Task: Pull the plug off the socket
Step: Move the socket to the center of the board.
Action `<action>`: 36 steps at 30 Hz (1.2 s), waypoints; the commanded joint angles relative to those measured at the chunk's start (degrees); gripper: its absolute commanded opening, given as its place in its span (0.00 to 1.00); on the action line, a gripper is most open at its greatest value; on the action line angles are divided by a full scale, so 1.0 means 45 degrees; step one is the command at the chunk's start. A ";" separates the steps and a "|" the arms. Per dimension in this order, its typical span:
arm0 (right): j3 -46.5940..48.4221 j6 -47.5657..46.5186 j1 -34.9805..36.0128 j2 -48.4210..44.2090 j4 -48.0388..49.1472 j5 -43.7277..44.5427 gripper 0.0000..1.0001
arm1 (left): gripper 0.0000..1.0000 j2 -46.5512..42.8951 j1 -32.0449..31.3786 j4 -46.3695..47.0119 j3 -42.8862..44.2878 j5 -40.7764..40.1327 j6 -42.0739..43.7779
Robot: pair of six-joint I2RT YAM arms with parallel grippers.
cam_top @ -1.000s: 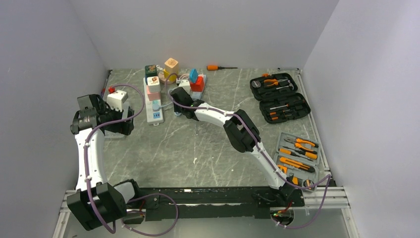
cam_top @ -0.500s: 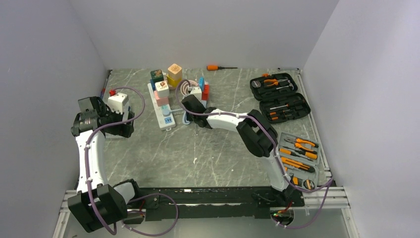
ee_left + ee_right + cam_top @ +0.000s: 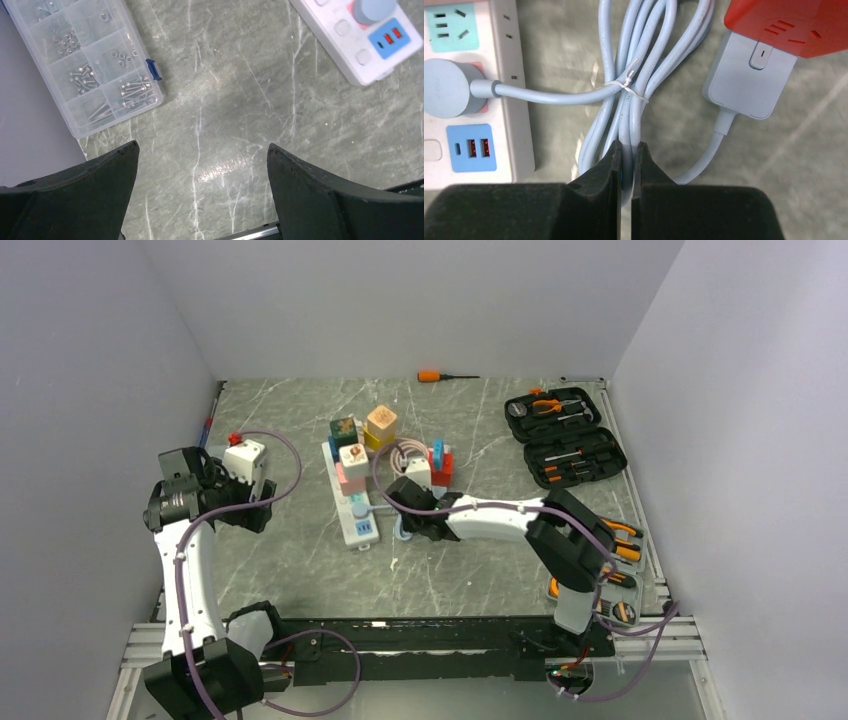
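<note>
The plug (image 3: pixel 449 95), round and grey-blue, sits in the pink outlet of the socket (image 3: pixel 514 50), between the strip's teal outlet and its blue USB panel. The socket lies flat on the marbled table (image 3: pixel 450 570).

The plug's cord leaves its side away from the socket and joins a cable bundle (image 3: pixel 634 65), tied with a thin wire just beside the strip. My right gripper (image 3: pixel 626 150) is pinched together on one strand of that bundle, near the USB end of the socket. Its fingers (image 3: pixel 604 170) touch the cable, not the plug.

Beyond the bundle, further from the socket, lies a grey adapter (image 3: pixel 741 82) with a red block (image 3: pixel 794 25) on its far end. Stacked cube-shaped blocks (image 3: pixel 352 458) crowd the socket's far end.

My left gripper (image 3: pixel 202 150) hangs above bare table with its fingers spread wide and holding nothing, off the socket's USB end. A clear parts box (image 3: pixel 85 60) of screws lies on the side of that gripper away from the socket.
</note>
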 commanded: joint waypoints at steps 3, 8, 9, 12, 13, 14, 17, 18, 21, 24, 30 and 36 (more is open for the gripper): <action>-0.2120 0.0946 0.0442 -0.2106 -0.3518 0.0022 0.04 | 0.99 -0.0923 0.0066 -0.0642 -0.0321 0.1151 0.1174; -0.1939 0.0263 0.0834 -0.3121 -0.3773 0.0503 0.57 | 0.99 -0.1587 0.0062 -0.0884 -0.0694 0.1680 0.1607; -0.1848 0.0049 0.0877 -0.3355 -0.3761 0.0677 0.64 | 1.00 -0.1705 0.0063 -0.0979 -0.0727 0.1760 0.1749; -0.1485 -0.0767 0.0923 -0.3951 -0.3585 0.1138 0.75 | 0.99 -0.2123 0.0059 -0.1103 -0.0932 0.2044 0.2077; -0.1366 -0.1071 0.0951 -0.4120 -0.3440 0.1284 0.75 | 0.99 -0.2256 0.0065 -0.1119 -0.1006 0.2135 0.2162; -0.1266 -0.1399 0.0992 -0.4273 -0.3164 0.1422 0.74 | 0.99 -0.2370 0.0056 -0.1118 -0.1056 0.2217 0.2223; -0.1116 -0.2672 0.1172 -0.4606 -0.2098 0.1554 0.74 | 0.99 -0.2686 0.0064 -0.1132 -0.1146 0.2586 0.2260; -0.1113 -0.3142 0.1227 -0.4634 -0.1716 0.1609 0.73 | 0.99 -0.2751 0.0054 -0.1157 -0.1152 0.2757 0.2243; -0.1379 -0.4738 0.1556 -0.4540 -0.0479 0.1764 0.71 | 0.99 -0.2890 0.0066 -0.1158 -0.1225 0.3058 0.2161; -0.1581 -0.6027 0.2043 -0.4173 0.0378 0.1975 0.69 | 0.99 -0.3025 0.0063 -0.1024 -0.1351 0.3209 0.2062; -0.2271 -0.8473 0.3027 -0.2858 0.2476 0.2758 0.64 | 0.99 -0.3298 0.0066 -0.0728 -0.1524 0.3413 0.1955; -0.2423 -0.9825 0.3116 -0.1141 0.3642 0.2626 0.63 | 0.99 -0.3529 0.0066 -0.0677 -0.1396 0.3467 0.2028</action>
